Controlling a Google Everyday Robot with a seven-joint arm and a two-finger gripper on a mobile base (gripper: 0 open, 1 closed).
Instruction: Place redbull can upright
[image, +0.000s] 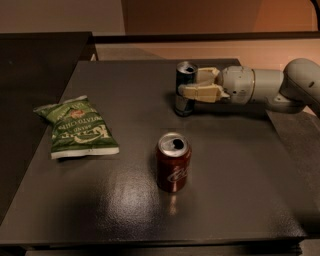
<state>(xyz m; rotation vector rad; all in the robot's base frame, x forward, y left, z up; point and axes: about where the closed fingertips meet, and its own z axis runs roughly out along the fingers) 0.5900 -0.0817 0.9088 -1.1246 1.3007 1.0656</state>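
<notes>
You will find the redbull can (184, 77) standing up straight on the dark table (125, 95), with its bottom on the flat top. It is a thin, tall, round can made of shiny metal, dark blue and silver, and you can see the silver ring of its open top. The gripper (191, 83) is right at the redbull can, coming in from the right of it, low over the table. Its two pale tan fingers (200, 92) are long and flat, and they are open loosely around the redbull can about halfway up, one on the near side and one on the far side. Just to the right of the redbull can, behind the fingers, you see the smooth, round, white arm (260, 87), shaped like a fat tube lying sideways. In front of the redbull can, nearer to you and well apart from it, stands a red cola can (173, 162). It is wider and shorter than the redbull can, it is shiny metal too, and its silver top has a dark drinking hole. Far to the left of the redbull can, and a bit nearer to you, lies a green chip bag (79, 129). It is flat, crinkly and glossy, with a white strip along its near edge. The table top under the redbull can is smooth, dark grey, and a little shiny.
</notes>
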